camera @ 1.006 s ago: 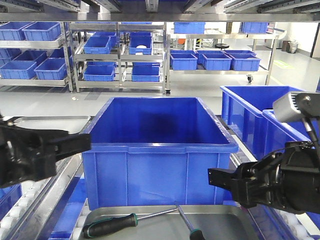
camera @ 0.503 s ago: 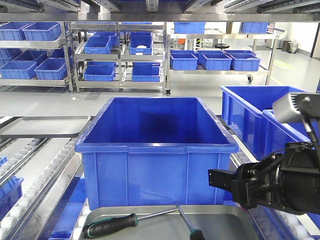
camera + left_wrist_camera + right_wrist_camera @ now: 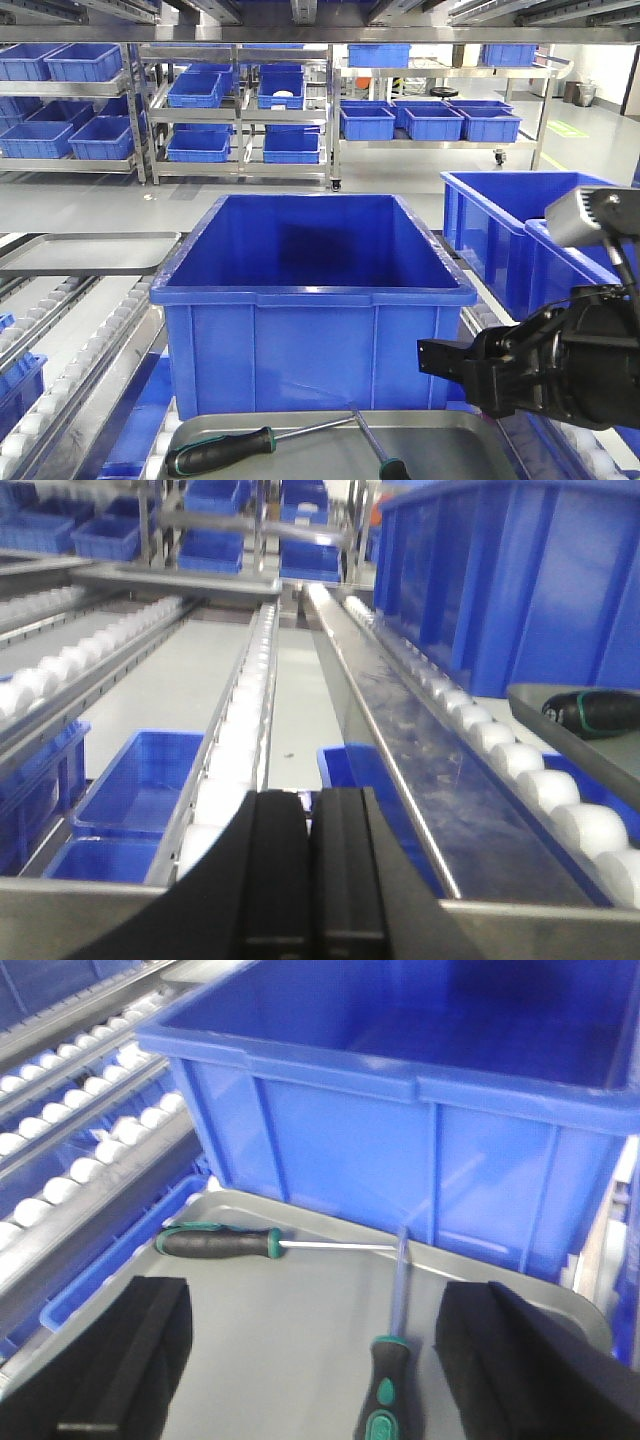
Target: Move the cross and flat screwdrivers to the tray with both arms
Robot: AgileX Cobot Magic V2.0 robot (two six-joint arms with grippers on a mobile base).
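Two screwdrivers with black-and-green handles lie in the silver-grey tray (image 3: 300, 462) (image 3: 290, 1330). One screwdriver (image 3: 215, 452) (image 3: 218, 1242) lies crosswise, its shaft pointing right. The other screwdriver (image 3: 390, 466) (image 3: 385, 1385) points its shaft at the blue crate. Their tips meet near the tray's far rim, and I cannot tell cross from flat. My right gripper (image 3: 315, 1355) (image 3: 440, 358) hovers open over the tray, empty, its fingers either side of the second handle. My left gripper (image 3: 310, 815) is shut on nothing, left of the tray (image 3: 560, 702), over the roller lane. One handle (image 3: 595, 712) shows there.
A large deep blue crate (image 3: 310, 290) stands right behind the tray. More blue crates (image 3: 500, 220) sit at the right. A second metal tray (image 3: 90, 252) lies on the left lane. Roller conveyors (image 3: 70, 390) (image 3: 235, 750) run along the left, with small blue bins (image 3: 130, 790) below.
The left arm has pulled out of the front view to the left. The right gripper has hardly moved. The screwdrivers lie as before.
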